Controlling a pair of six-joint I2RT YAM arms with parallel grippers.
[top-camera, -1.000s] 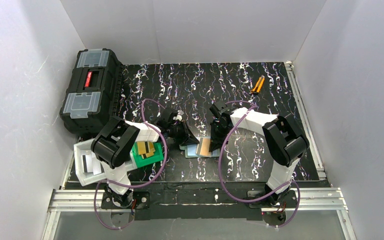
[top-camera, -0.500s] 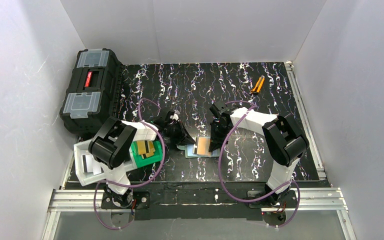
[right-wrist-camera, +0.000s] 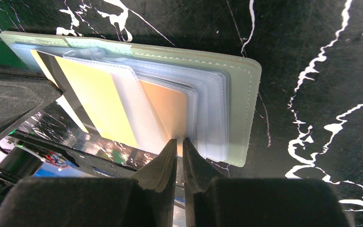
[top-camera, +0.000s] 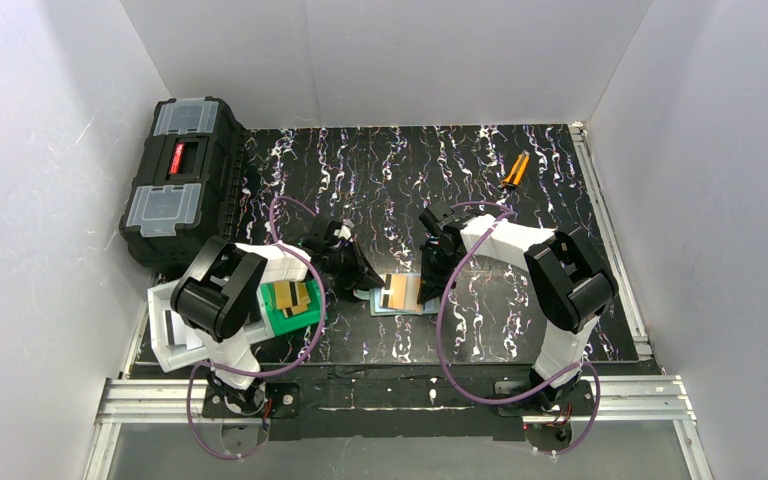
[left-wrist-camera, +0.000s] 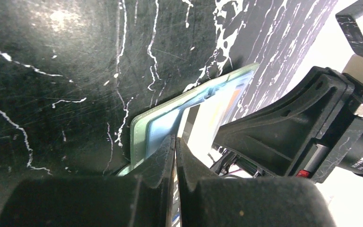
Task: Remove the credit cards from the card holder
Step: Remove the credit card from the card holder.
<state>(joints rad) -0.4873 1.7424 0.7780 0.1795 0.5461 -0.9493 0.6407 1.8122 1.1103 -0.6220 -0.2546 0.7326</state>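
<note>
Now the left gripper (top-camera: 355, 278) sits further toward 9 o'clock than it did a second ago, and the yellow card (top-camera: 396, 291) has come with it. The card's dark stripe, tucked inside before, now shows just short of the 9 o'clock edge of the card holder (top-camera: 407, 306). The fingers are pressed together on that card's edge, so the pull seems to be working and the card looks roughly half out.

The right gripper (right-wrist-camera: 180, 142) has not moved. Its fingers are nearly together, pinching the clear sleeves at the holder's 6 o'clock edge in its own view. That keeps the holder open and pinned on the black mat (top-camera: 480, 180), just toward 6 o'clock of the mat's middle.

One more short drag should free the card. The green bin (top-camera: 282, 322) at 9 o'clock already holds cards and looks the likely drop. An orange card (right-wrist-camera: 168, 106) remains in a sleeve.

The left wrist view shows the holder almost edge-on, with the right arm's black body blocking much of it, so the exact contact between fingers and card cannot be seen. How many more cards lie under the stacked sleeves cannot be told.
</note>
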